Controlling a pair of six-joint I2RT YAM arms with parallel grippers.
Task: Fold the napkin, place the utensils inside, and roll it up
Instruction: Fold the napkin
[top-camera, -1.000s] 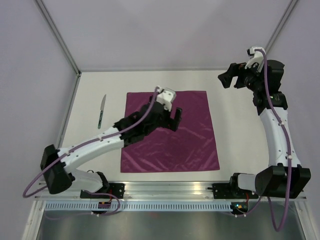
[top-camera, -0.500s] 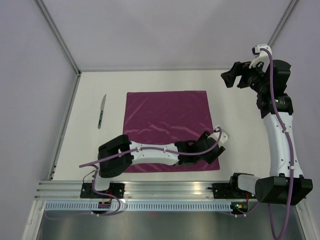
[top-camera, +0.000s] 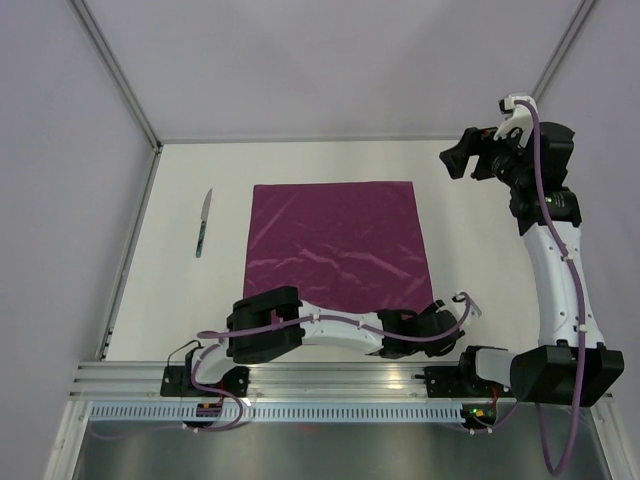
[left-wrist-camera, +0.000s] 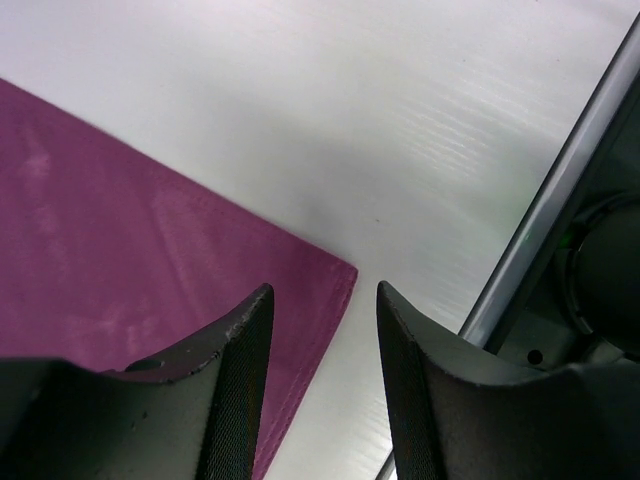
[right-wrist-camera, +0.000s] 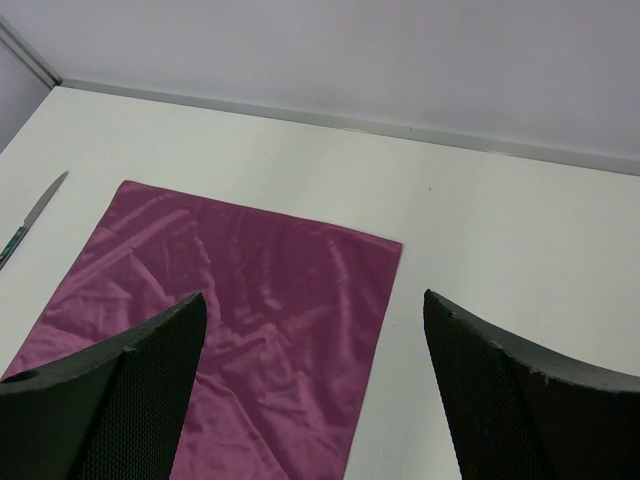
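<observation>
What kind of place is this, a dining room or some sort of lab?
Most likely a robot test cell in a lab: a white table boxed in by plain pale walls, an aluminium mounting rail along its near edge, with a napkin and a knife laid out.

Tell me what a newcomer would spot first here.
The purple napkin lies flat and unfolded in the middle of the table. The left gripper sits low at the napkin's near right corner, jaws apart over the corner tip. The right gripper hangs open, high at the far right, and a knife lies left of the napkin.
</observation>
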